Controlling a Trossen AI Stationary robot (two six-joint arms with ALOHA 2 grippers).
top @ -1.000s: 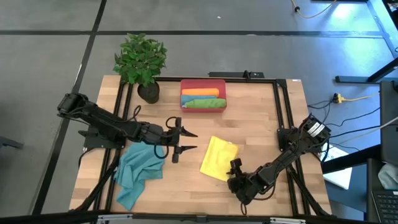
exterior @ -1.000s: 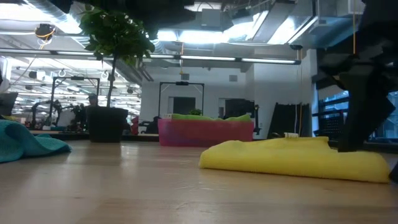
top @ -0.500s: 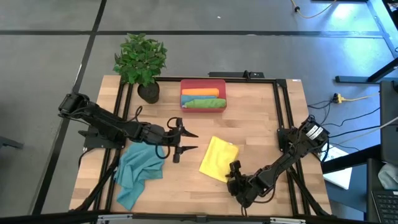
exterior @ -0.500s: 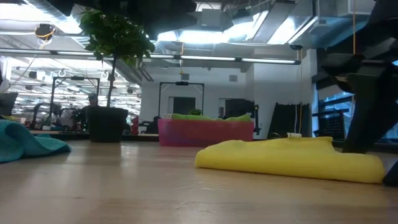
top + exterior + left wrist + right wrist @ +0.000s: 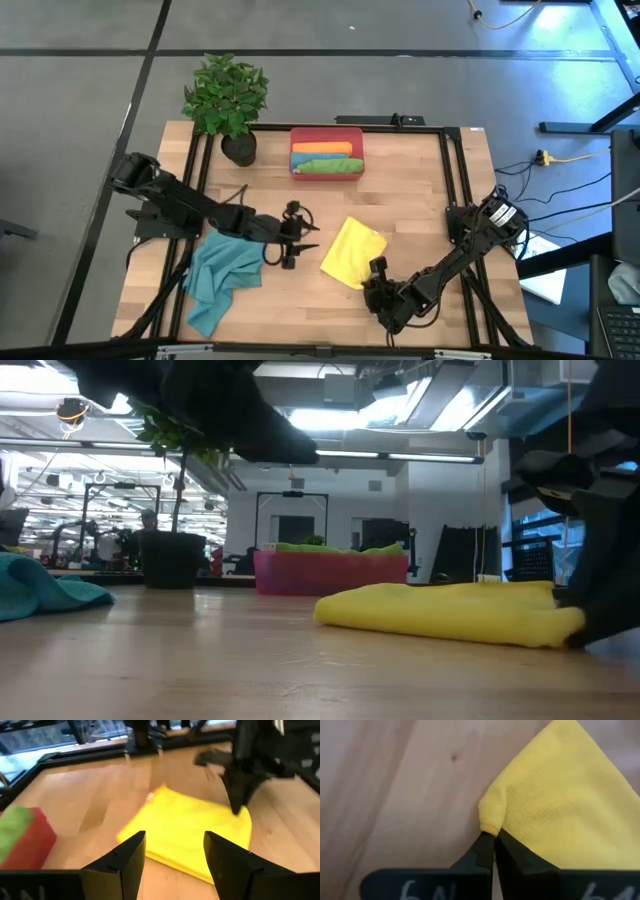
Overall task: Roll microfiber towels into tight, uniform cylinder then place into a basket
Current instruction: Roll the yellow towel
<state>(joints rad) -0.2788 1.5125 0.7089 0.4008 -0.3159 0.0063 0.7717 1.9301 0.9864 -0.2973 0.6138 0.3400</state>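
The yellow microfiber towel (image 5: 351,250) lies folded flat on the wooden table, near its middle. My right gripper (image 5: 372,272) is at the towel's near corner and is shut on it. My left gripper (image 5: 306,235) hovers open just left of the yellow towel, its fingers (image 5: 131,856) pointing toward it with nothing between them. A teal towel (image 5: 221,278) lies crumpled under the left arm. The red basket (image 5: 326,136) stands at the far middle and holds a rolled orange towel (image 5: 320,150) and a green one (image 5: 328,166). My right gripper pinches the yellow towel's near corner (image 5: 490,821) between its two fingertips (image 5: 485,847). The fingers slant down from the table's near right side. The corner is bunched into a small fold right at the tips. The remainder of the towel lies flat on the table.
A potted plant (image 5: 228,98) stands at the far left corner, beside the basket. Black frame rails (image 5: 452,180) run along the table's sides. Bare wood lies between the yellow towel and the basket.
My right gripper has shut on the yellow towel's near corner, and that end of the towel has drawn in and bunched. My left gripper has come down toward the table and a little toward the yellow towel, still open.
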